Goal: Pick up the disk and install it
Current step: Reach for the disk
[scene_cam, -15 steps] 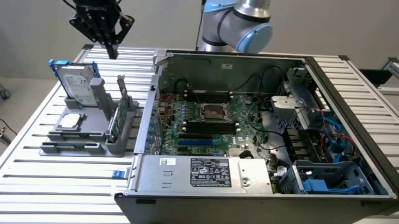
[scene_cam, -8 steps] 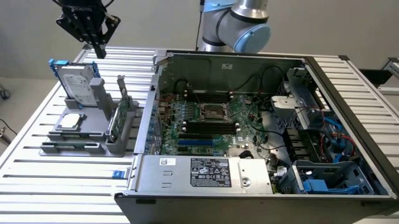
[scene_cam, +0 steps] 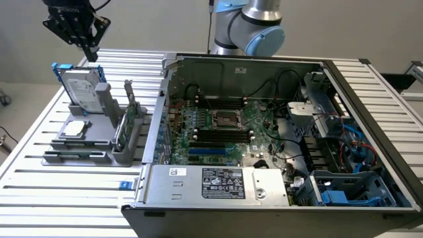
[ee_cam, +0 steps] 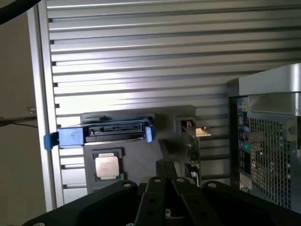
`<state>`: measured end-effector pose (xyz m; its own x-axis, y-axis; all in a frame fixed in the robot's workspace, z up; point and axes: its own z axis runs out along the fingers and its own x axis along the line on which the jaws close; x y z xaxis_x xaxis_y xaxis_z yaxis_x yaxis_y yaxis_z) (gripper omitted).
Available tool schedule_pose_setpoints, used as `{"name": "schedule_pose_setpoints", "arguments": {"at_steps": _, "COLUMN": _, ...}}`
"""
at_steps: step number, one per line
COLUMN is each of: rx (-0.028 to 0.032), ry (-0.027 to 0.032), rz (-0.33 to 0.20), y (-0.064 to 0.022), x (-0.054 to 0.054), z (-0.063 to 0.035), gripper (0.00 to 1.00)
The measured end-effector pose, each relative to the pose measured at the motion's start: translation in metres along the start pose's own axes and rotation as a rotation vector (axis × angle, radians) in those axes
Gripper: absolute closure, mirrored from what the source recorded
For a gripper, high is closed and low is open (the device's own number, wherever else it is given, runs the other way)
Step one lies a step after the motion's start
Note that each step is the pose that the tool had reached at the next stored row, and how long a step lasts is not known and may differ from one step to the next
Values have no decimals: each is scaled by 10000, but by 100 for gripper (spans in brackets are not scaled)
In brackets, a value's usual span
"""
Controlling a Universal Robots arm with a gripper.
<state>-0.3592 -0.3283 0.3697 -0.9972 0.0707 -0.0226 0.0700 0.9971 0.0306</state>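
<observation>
Blue-railed and upright in its grey stand [scene_cam: 86, 148] beside the open computer [scene_cam: 238, 72], the disk [scene_cam: 82, 87] sits untouched while I hold my gripper [scene_cam: 89, 50] above it, fingers together and empty, so I judge the pick-up barely begun, and a grasp needs them parted first.

Disk [ee_cam: 113, 132] standing in grey holder [ee_cam: 141, 162], chip [ee_cam: 107, 165] nearby, slatted table [ee_cam: 164, 56]
</observation>
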Motion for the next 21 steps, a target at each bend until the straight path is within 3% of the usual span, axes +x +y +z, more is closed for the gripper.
{"name": "schedule_pose_setpoints", "arguments": {"at_steps": 6, "rx": 76, "ry": -5, "rz": -1, "y": 55, "x": 278, "z": 25, "gripper": 89}}
{"name": "schedule_pose_setpoints", "arguments": {"at_steps": 16, "rx": 215, "ry": -15, "rz": -6, "y": 269, "x": 746, "z": 60, "gripper": 89}}
{"name": "schedule_pose_setpoints", "arguments": {"at_steps": 21, "rx": 247, "ry": -17, "rz": -7, "y": 296, "x": 779, "z": 61, "gripper": 89}}
